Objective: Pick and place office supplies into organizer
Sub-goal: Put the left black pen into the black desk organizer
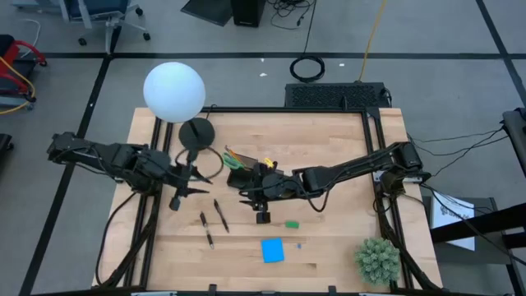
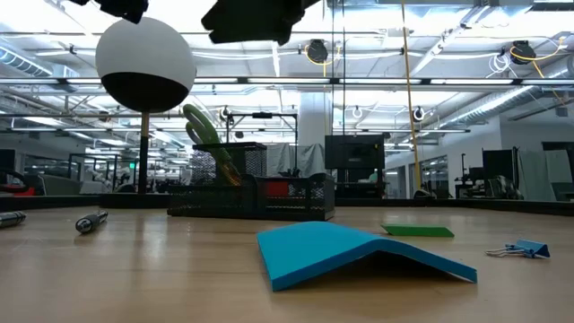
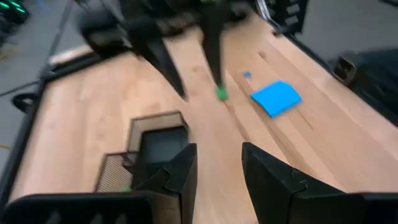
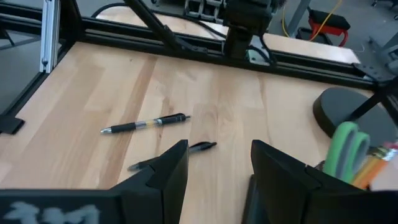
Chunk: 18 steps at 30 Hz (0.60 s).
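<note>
Left jaws (image 3: 217,180): seen parted and empty in the left wrist view, held above the table (image 1: 329,247) beside the lamp base (image 1: 197,131)
Right jaws (image 4: 217,168): seen parted with nothing between them, held over the table next to the organizer (image 1: 246,177)
Organizer: black mesh tray just beside the right jaws; green-handled scissors (image 4: 345,149) and orange pencils (image 4: 376,163) are already stood in its tall compartment
Two pens (image 4: 146,124): lying on the table ahead of the right jaws, one just beyond the fingertips, the other a little farther
Blue sticky-note pad (image 1: 272,250): well apart from both jaws, toward the table's near edge
Green eraser (image 1: 292,224): near the right jaws, between them and the pad
Binder clip (image 2: 518,248): small blue one lying beside the pad
Step in hand: judged as lining up on a pen, with neither arm gripping
Next move: the left jaws would need lowering astride the nearer pen, across its barrel, before being closed
</note>
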Available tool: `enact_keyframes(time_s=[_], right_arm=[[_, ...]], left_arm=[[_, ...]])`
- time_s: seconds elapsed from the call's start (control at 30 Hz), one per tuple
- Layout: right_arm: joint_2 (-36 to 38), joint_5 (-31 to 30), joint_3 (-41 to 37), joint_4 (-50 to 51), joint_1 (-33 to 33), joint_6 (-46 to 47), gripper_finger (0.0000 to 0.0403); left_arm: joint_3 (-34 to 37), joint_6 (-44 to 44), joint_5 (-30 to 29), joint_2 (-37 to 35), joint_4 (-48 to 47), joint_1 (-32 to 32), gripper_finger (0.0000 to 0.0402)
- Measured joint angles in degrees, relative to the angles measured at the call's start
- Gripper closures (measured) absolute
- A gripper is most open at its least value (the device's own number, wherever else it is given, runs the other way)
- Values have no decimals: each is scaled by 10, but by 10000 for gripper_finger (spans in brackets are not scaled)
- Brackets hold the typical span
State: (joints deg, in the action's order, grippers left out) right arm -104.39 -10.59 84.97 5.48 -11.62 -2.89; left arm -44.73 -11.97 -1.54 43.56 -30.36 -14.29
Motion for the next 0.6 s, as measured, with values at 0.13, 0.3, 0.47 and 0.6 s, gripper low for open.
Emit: enact_keyframes(time_s=[0.13,0.3,0.47,0.6], right_arm=[[20,0,0,43,3,4,238],[28,-1,0,94,7,16,238],[28,-1,-4,118,11,18,238],[28,-1,-6,126,16,18,238]], left_arm=[[0,-14,0,25,-30,-34,275],[0,-16,-32,57,-69,-75,275],[0,-24,-57,95,-93,-106,275],[0,-31,-63,128,-103,-122,275]])
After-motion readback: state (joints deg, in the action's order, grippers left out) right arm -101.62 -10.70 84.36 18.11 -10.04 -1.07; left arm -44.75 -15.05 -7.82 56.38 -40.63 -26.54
